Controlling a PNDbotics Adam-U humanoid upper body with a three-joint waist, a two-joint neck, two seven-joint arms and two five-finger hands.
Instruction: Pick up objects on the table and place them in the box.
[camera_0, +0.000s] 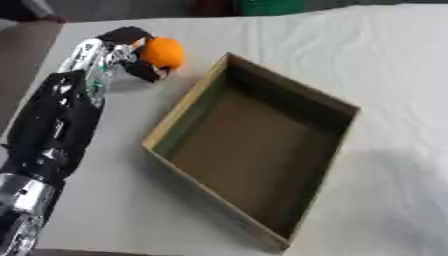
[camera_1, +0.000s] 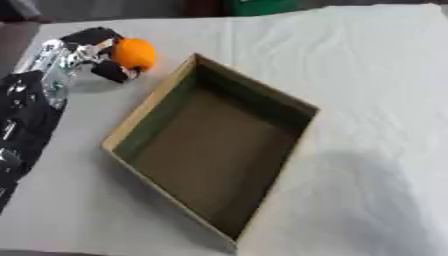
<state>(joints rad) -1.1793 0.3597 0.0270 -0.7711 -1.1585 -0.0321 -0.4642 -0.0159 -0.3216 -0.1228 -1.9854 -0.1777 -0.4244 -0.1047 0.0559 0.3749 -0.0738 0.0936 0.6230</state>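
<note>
Orange ball (camera_0: 164, 53) held in left hand (camera_0: 122, 52), fingers and thumb curled round it, black fingertips showing above and below the ball on its left side. Ball sits at far left of table (camera_0: 385, 65), just beside the far left corner of the box (camera_0: 262, 150) and outside it; cannot tell whether ball touches the table surface or is lifted clear. Left arm (camera_0: 57, 130) comes in from lower left edge, black with silver joints, stretched along the left side of the table toward the ball. Box is open-topped brown cardboard, lying askew across the middle of the table, nothing visible inside, inner walls in shadow. Table covered with white cloth, creased on the right side. Something green (camera_0: 271, 6) shows at the far edge beyond the table. Right hand shows in neither view
</note>
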